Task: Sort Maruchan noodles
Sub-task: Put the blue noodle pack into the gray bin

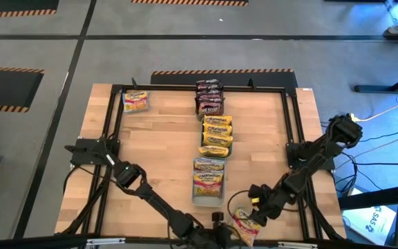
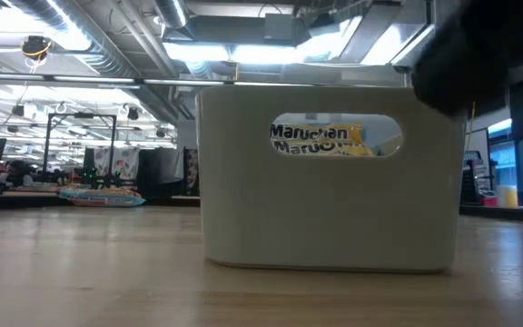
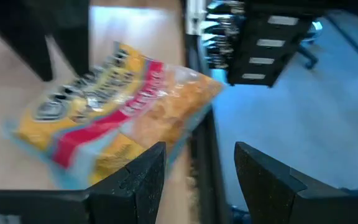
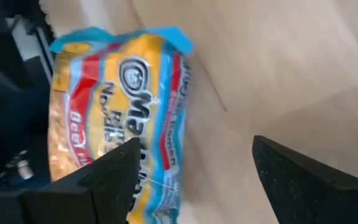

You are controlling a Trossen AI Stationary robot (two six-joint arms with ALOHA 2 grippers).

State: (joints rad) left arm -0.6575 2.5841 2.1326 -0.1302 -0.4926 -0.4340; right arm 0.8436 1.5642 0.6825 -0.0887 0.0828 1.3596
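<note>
One loose Maruchan packet [image 1: 244,225] at the table's [image 1: 157,145] near edge, long axis slanted – left gripper [image 1: 216,232] and right gripper [image 1: 254,207] on either side. Low down: white bin [image 2: 330,195], packet labels through its handle slot. Left wrist: fingers [image 3: 135,180] parted, empty, packet just beyond, askew. Right wrist: fingers [image 4: 114,171] spread wide, holding nothing – packet lengthwise ahead.

grey floor [image 1: 116,55] with striped hazard tape [image 1: 220,71]; ceiling lights [image 2: 243,54] glow over distant desks [image 2: 80,195].
</note>
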